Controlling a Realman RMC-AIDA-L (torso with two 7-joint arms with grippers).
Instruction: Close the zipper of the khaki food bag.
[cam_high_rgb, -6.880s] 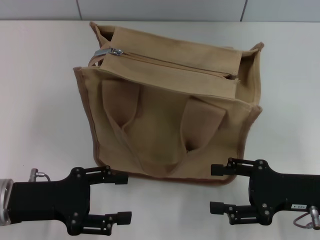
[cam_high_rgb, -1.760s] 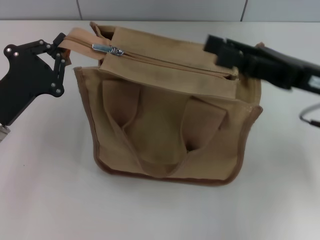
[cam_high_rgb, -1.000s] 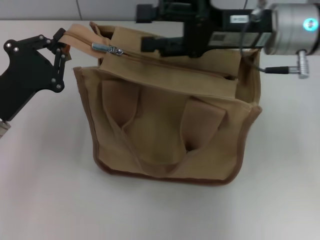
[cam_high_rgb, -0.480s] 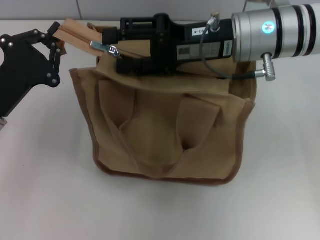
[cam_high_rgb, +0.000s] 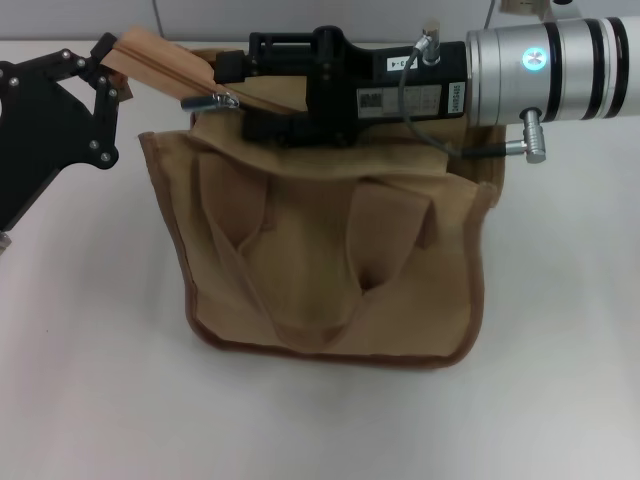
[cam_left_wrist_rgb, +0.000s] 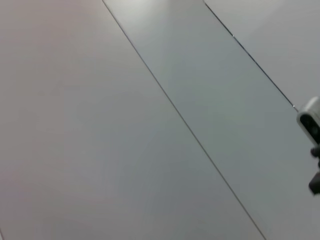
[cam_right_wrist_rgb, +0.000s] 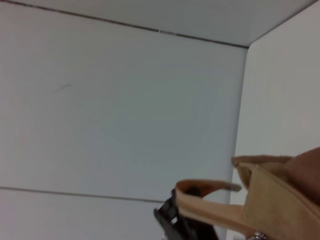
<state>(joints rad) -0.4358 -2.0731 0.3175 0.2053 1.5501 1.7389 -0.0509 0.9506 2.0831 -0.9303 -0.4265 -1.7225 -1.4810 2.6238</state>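
Note:
The khaki food bag (cam_high_rgb: 330, 270) stands on the white table with its handles and pocket facing me. My left gripper (cam_high_rgb: 108, 60) is at the bag's upper left corner, shut on the tan end of the zipper (cam_high_rgb: 150, 55), which it holds raised and taut. The silver slider (cam_high_rgb: 212, 100) sits at that left end. My right gripper (cam_high_rgb: 238, 95) reaches across the bag's top from the right. It is open, with one finger above and one below the zipper line, right beside the slider. The right wrist view shows the raised tan strip (cam_right_wrist_rgb: 215, 205).
The white table (cam_high_rgb: 560, 330) surrounds the bag, and a grey panelled wall (cam_left_wrist_rgb: 150, 125) stands behind it. The right arm's silver wrist (cam_high_rgb: 545, 70) lies over the bag's right top edge.
The right arm swung in from the right over the bag's top to the slider. The left gripper lifted the zipper end a little higher, pulling the bag's left corner up.

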